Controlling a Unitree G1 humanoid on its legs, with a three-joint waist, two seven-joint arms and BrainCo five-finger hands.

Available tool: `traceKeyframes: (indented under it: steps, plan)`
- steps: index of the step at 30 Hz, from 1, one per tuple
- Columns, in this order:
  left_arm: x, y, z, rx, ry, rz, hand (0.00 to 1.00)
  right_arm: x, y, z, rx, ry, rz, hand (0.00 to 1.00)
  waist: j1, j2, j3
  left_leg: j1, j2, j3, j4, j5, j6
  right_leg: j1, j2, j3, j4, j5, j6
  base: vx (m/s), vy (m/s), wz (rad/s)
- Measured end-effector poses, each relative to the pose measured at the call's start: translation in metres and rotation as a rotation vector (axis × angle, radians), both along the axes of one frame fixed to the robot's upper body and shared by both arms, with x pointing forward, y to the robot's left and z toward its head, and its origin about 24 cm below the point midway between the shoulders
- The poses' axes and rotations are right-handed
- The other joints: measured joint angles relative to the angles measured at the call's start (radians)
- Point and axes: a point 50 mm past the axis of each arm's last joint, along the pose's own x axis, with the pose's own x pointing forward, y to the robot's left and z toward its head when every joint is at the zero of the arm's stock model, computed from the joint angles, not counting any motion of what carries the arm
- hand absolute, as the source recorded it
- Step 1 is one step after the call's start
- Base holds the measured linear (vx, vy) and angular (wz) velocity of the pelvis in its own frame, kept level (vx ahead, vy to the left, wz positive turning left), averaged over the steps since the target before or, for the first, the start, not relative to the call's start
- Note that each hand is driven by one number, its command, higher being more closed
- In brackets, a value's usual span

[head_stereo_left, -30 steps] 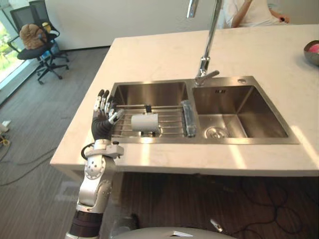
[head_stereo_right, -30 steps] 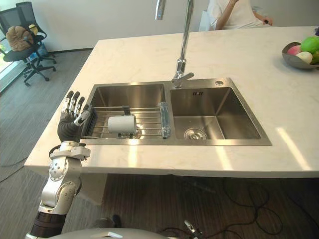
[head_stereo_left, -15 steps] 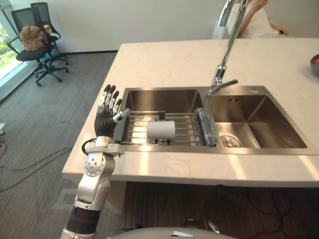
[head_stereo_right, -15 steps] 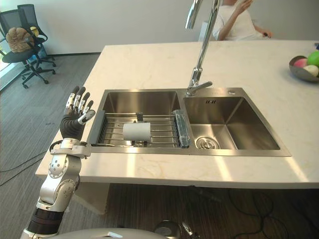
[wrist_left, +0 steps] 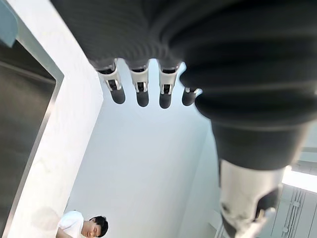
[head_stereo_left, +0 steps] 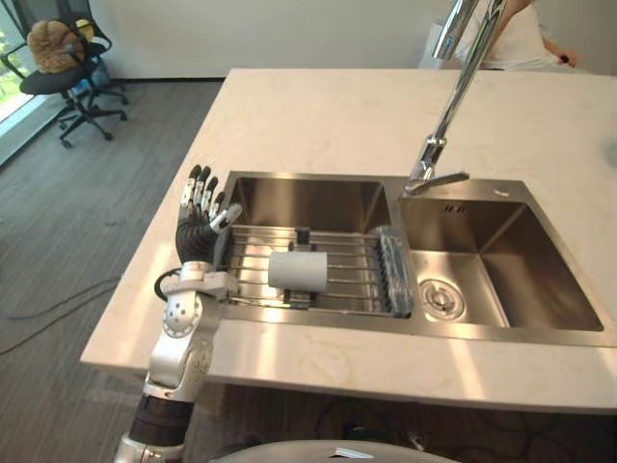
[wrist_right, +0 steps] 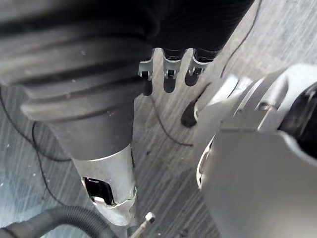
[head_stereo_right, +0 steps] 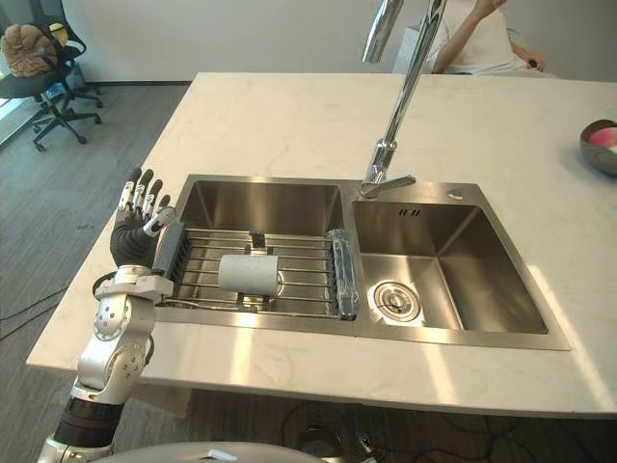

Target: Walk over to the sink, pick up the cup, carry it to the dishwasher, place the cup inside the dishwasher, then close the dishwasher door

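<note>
White cup lies sideways on rack; left hand, fingers spread, empty, hovers nearby. Risk: round cup may roll if nudged.

- The cup is plain white
- The sink and tap are brushed silver steel
- The rack has silver wires
- The countertop is cream with faint veining
- The floor is grey with fine stripes
- The left hand has silver fingers, dark tips and a black ribbed cover
- The chair is black
</note>
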Motion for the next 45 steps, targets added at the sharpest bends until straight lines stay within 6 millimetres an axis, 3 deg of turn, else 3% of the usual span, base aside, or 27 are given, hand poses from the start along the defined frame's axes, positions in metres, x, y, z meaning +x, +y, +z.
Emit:
traceKeyframes:
  steps: [5,10,13,18,29,34,39,45]
  plan:
    - [-0.001,0.007,0.002,0.105,-0.045,0.074,0.00,-0.002,0.008,-0.002,0.016,0.001,0.004,0.00,0.012,-0.017,-0.004,-0.013,-0.001,0.023,-0.001,-0.008,0.005,0.006,0.005,0.008,-0.058,0.024,0.001,0.06,-0.002,-0.06]
    - [-0.001,0.010,0.003,0.133,-0.055,0.079,0.00,-0.007,0.013,-0.003,0.030,0.006,0.017,0.00,0.008,-0.012,-0.008,0.005,-0.011,0.026,-0.001,-0.016,0.012,0.035,-0.001,0.007,-0.079,0.029,0.004,0.00,0.003,-0.01]
    - [-0.001,0.007,0.001,0.178,-0.042,0.052,0.00,-0.006,0.013,-0.003,0.032,-0.007,0.028,0.00,0.011,-0.010,-0.009,0.005,-0.013,0.028,0.001,-0.016,0.012,0.036,0.000,0.008,-0.083,0.034,0.004,-0.05,-0.001,-0.03]
    - [-0.002,-0.013,-0.009,0.403,-0.037,-0.088,0.00,-0.002,0.011,-0.001,0.023,-0.014,0.062,0.00,0.012,0.009,-0.024,0.004,-0.014,0.045,0.000,-0.014,0.012,0.037,0.002,0.020,-0.110,0.053,0.004,-0.05,-0.005,-0.09]
    - [-0.013,-0.037,-0.024,1.026,-0.130,-0.248,0.00,-0.001,0.009,-0.001,0.017,-0.019,0.073,0.00,-0.011,0.019,-0.036,-0.004,-0.014,0.050,-0.017,-0.013,0.010,0.039,0.007,0.021,-0.162,0.076,0.007,-0.01,-0.002,0.00]
    - [-0.008,-0.041,-0.022,1.189,-0.191,-0.285,0.00,0.002,0.006,0.000,0.012,-0.028,0.071,0.00,-0.020,0.019,-0.036,-0.006,-0.015,0.051,-0.017,-0.016,0.011,0.042,0.007,0.023,-0.166,0.077,0.008,0.00,0.000,-0.01]
    - [-0.005,-0.043,-0.042,1.312,-0.138,-0.347,0.00,0.007,-0.009,0.004,-0.024,-0.033,0.073,0.00,-0.040,0.031,-0.035,-0.009,-0.016,0.076,-0.011,-0.022,0.012,0.028,0.009,0.047,-0.166,0.083,0.008,-0.04,-0.001,-0.14]
    - [-0.004,-0.041,-0.052,1.362,-0.104,-0.367,0.00,-0.005,-0.018,0.004,-0.031,0.003,0.039,0.00,-0.066,0.047,-0.035,-0.019,-0.015,0.082,0.010,-0.033,0.011,0.022,0.009,0.057,-0.166,0.086,0.007,-0.04,-0.010,-0.05]
